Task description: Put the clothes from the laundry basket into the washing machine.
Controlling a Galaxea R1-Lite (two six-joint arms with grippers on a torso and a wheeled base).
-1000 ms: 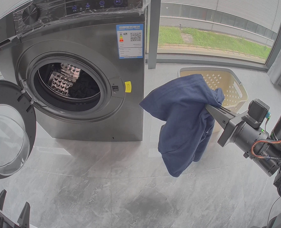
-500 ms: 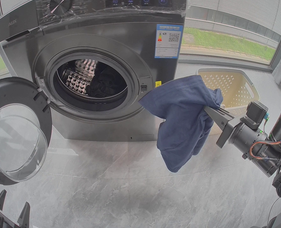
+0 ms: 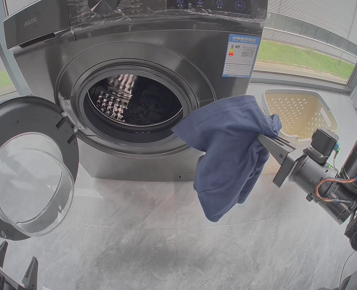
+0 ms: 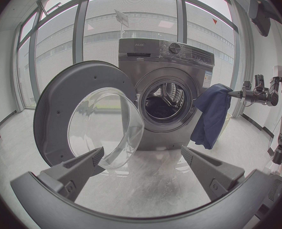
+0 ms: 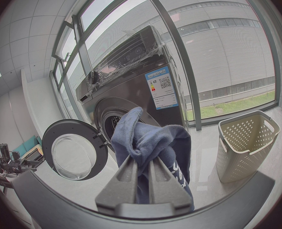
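Note:
A navy blue garment (image 3: 224,150) hangs from my right gripper (image 3: 267,138), which is shut on its bunched top. It dangles above the floor, just right of the washing machine's (image 3: 146,41) open drum mouth (image 3: 136,101). Dark clothes (image 3: 154,103) lie inside the drum. The beige laundry basket (image 3: 307,101) stands on the floor to the machine's right, behind my right arm. The same garment (image 5: 147,140) is pinched between the right fingers (image 5: 128,172) in the right wrist view. My left gripper (image 3: 15,262) is low at the near left, open and empty (image 4: 141,156).
The round glass door (image 3: 25,174) is swung wide open to the left of the drum. Bare grey floor (image 3: 146,238) lies in front of the machine. A large window (image 3: 315,29) runs behind the basket.
The head camera has turned, so the washing machine and basket sit further right in the picture. The garment now hangs closer to the drum opening. The left gripper has moved a little.

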